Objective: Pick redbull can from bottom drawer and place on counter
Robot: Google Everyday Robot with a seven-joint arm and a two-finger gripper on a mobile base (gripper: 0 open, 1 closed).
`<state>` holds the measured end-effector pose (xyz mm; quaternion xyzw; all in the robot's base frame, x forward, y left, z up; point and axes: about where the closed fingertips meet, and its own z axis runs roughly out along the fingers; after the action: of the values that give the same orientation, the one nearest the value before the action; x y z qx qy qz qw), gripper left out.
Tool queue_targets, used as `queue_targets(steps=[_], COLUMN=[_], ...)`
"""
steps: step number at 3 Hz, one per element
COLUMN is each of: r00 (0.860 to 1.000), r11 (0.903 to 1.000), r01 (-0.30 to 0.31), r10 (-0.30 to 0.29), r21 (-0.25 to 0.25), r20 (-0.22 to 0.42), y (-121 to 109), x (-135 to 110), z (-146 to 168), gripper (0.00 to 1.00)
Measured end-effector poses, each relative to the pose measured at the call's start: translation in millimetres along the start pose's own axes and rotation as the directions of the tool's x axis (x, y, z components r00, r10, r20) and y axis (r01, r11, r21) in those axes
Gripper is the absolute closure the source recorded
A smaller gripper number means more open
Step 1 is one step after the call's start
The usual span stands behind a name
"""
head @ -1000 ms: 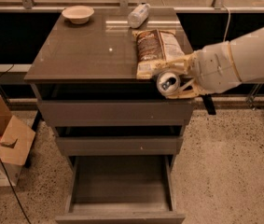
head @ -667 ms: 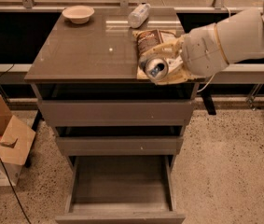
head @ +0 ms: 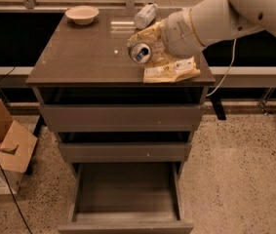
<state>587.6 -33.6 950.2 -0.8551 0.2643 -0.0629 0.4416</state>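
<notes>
My gripper [head: 146,50] is over the right half of the counter [head: 84,57], shut on the redbull can [head: 140,52]. The can is held tilted, with its shiny silver top and pull tab facing the camera. The yellowish fingers [head: 153,37] wrap around the can's sides, and the white arm reaches in from the upper right. The bottom drawer [head: 126,199] is pulled open at the foot of the cabinet, and its inside shows nothing in it. The two upper drawers are only slightly open.
A chip bag [head: 172,69] lies on the counter's right front, under the gripper. A clear plastic bottle [head: 145,15] lies at the back of the counter, and a small bowl [head: 82,14] stands at the back left. A cardboard box [head: 6,152] stands on the floor at left.
My gripper has carried the can up and to the left, from in front of the counter's right front edge to over the counter top.
</notes>
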Motion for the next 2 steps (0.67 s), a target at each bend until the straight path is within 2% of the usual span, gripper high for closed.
queue_targets(steps=[1, 2], r00=[0.999, 0.997], r11=[1.0, 0.9996], r01=[-0.007, -0.002], r10=[0.007, 0.0], r21=[-0.005, -0.03], r20=[-0.052, -0.073], y=[-19, -29], x=[33, 48], z=[29, 49], gripper=[1.0, 1.0])
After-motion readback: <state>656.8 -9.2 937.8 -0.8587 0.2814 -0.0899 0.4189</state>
